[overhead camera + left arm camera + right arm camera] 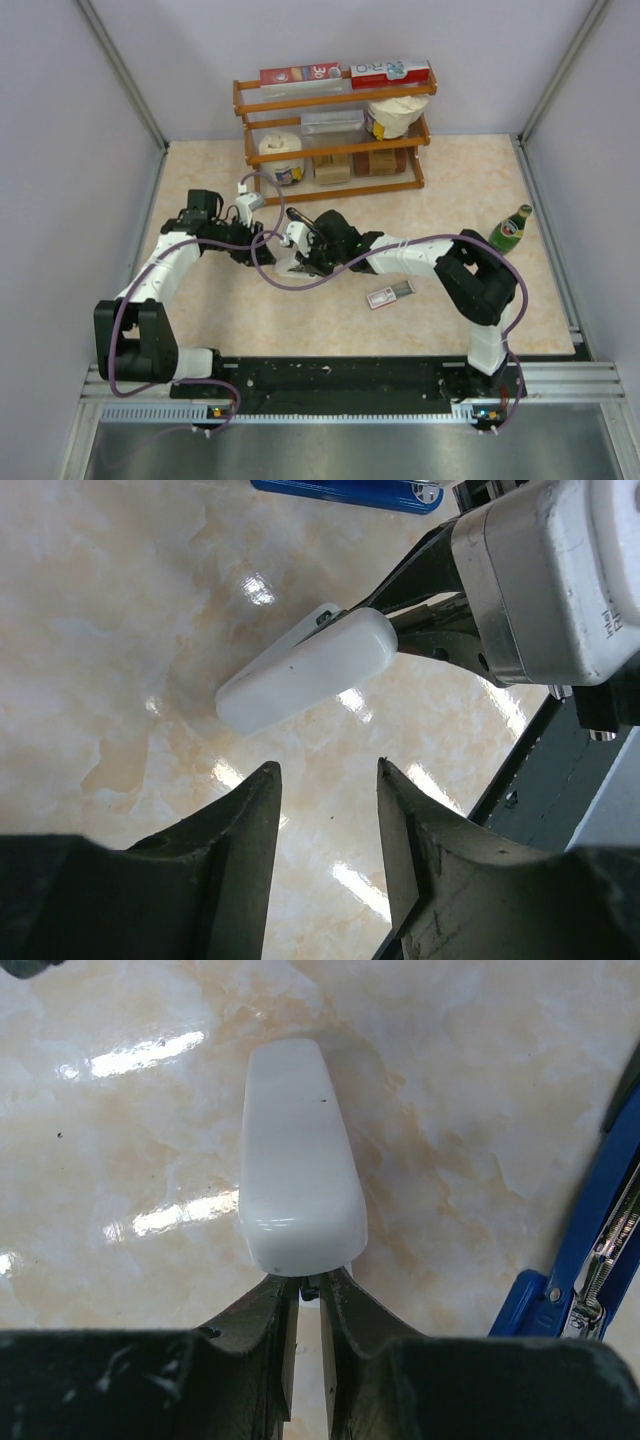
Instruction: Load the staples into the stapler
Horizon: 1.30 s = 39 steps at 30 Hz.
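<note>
1. The right claw [310, 1290] is clenched tight on the front end of the white stapler [300, 1160]. The stapler sticks out in front of the claw. I cannot tell if it rests on the table [450, 180] or hangs just over it.
2. The left claw [328, 780] is released. Its two fingers stand apart with nothing between them. It hangs near the back end of the white stapler and does not touch it.
3. The staple box [390, 294] lies flat on the table near the right arm, well apart from both claws. It is too small to tell if it is open.
4. A blue stapler [590, 1250] lies on the table just beside the white one.
5. I think the white stapler is hard and a bit heavy. Its top looks smooth and shiny, so it may slip. The top should swing up at the back, so a claw would do best to pinch the two sides of the top near the front tip.
6. I think the staple box is light card that squashes if squeezed hard. A soft pinch on its long sides looks best.
7. I think a strip of staples is thin and stiff and snaps easily. It should be held gently by its two long sides near the middle and kept level.
</note>
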Each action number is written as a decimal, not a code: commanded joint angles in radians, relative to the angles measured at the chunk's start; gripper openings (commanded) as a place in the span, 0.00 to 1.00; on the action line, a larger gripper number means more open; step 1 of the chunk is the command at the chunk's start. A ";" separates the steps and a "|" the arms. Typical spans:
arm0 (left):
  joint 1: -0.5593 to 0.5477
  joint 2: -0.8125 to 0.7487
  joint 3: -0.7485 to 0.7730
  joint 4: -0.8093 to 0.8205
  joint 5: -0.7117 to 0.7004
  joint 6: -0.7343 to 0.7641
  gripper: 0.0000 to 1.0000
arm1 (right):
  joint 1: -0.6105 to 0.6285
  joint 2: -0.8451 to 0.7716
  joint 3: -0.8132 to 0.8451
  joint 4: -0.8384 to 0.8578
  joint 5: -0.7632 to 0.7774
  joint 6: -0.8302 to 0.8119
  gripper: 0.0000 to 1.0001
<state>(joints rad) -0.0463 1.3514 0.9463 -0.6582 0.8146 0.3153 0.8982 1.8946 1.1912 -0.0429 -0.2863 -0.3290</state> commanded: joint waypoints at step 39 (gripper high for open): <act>-0.073 0.086 0.020 0.114 -0.112 0.031 0.51 | -0.033 -0.083 0.163 -0.048 -0.109 0.143 0.23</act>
<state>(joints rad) -0.1123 1.4216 0.9463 -0.5827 0.7002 0.3351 0.8677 1.7786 1.3071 -0.1337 -0.3832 -0.2134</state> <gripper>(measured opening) 0.507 0.230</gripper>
